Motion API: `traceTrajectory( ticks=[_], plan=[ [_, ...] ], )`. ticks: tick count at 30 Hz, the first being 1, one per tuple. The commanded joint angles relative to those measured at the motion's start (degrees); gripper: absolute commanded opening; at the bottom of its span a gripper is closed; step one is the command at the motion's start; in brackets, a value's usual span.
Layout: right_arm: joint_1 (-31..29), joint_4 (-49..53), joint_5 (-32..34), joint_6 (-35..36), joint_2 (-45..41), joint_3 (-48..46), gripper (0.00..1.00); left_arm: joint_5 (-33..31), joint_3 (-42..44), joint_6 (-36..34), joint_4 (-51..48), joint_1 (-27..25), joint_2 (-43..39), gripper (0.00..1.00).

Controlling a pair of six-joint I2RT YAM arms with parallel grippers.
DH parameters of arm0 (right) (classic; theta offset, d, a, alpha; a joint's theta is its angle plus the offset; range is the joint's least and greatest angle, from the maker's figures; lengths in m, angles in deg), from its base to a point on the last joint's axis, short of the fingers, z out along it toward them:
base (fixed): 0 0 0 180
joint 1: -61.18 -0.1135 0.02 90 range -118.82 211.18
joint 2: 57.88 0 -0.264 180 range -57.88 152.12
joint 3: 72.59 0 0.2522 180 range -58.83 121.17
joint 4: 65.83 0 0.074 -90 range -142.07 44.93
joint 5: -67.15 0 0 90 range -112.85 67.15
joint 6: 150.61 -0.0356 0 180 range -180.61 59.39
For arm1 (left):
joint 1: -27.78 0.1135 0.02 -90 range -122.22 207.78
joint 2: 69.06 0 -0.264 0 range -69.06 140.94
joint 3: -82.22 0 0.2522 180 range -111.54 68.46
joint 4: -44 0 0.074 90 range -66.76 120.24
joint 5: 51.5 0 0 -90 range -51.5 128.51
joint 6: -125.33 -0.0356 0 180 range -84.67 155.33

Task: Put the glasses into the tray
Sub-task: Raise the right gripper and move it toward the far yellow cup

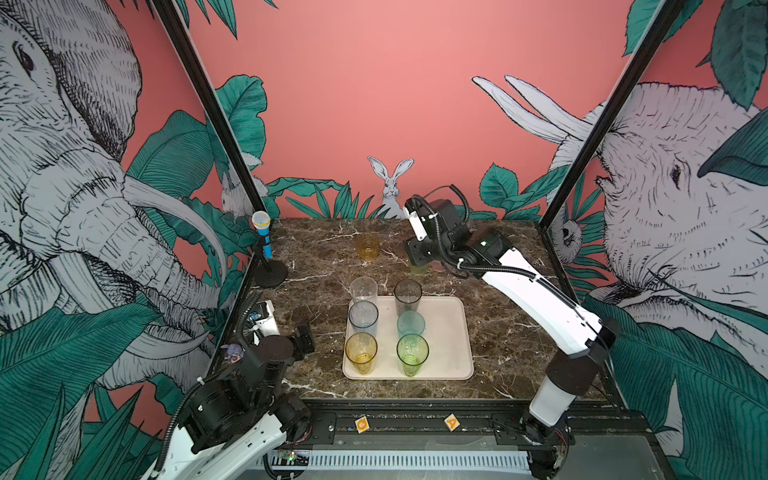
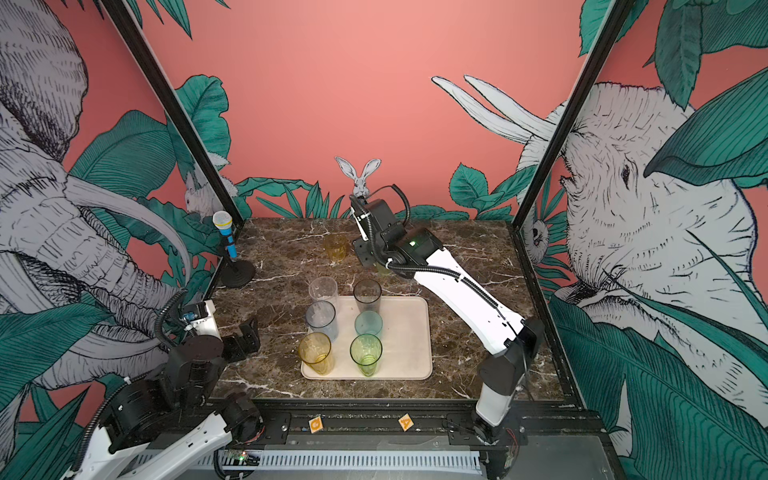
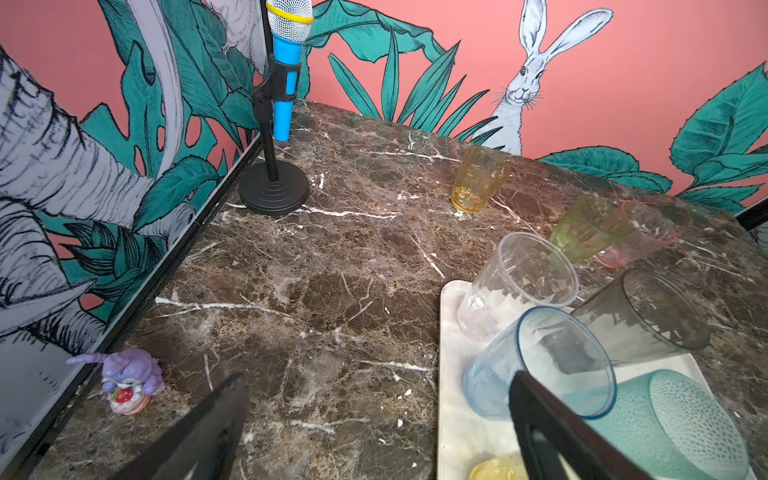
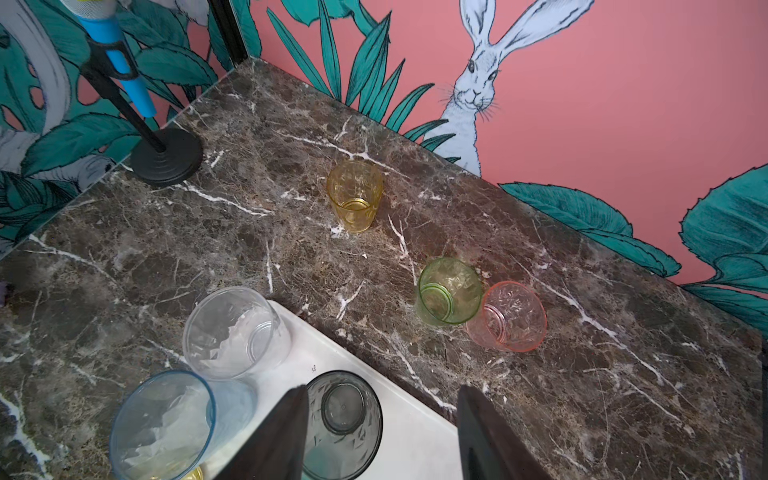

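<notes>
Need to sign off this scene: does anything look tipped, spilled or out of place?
Nothing is tipped, spilled or broken. One stray item: a small purple toy figure at the table's left edge. The short amber glass, short green glass and short pink glass stand upright outside the tray.

Two small orange tiles lay on the black front rail (image 1: 407,424) just below the near edge of the table (image 1: 316,266), and both showed in both top views. The left orange tile (image 1: 361,424) bore a single rounded pale character, tilted. It read as a 0 or a letter O, and which of the two could not be told. The right orange tile (image 1: 451,422) bore a pale 4, though at that size it might have been an A.
</notes>
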Motion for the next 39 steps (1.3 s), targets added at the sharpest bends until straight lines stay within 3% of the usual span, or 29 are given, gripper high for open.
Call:
traceTrajectory(
  ticks=[1, 7, 21, 39],
  plan=[
    [0.91, 0.09, -1.88, 0.62, 4.63, 5.21, 0.6, -0.54, -1.31, -0.06, 1.06, -0.17, 0.32, 0.98],
    [1.5, -1.62, -2.41, 0.84, 11.29, 9.83, 0.61, 3.18, -2.54, 0.61, 2.98, -0.15, 2.23, 0.97],
    [4.7, -1.43, -6.12, -2.01, 29.92, 25.76, 0.62, 0.27, -5.23, -1.3, 1.43, -0.18, 8.37, 0.97],
    [6.38, -6.24, -7.27, -9.28, 43.06, 36.18, 0.63, -0.48, -4.59, -1.28, 3.01, -0.11, 7.66, 0.95]
  ],
)
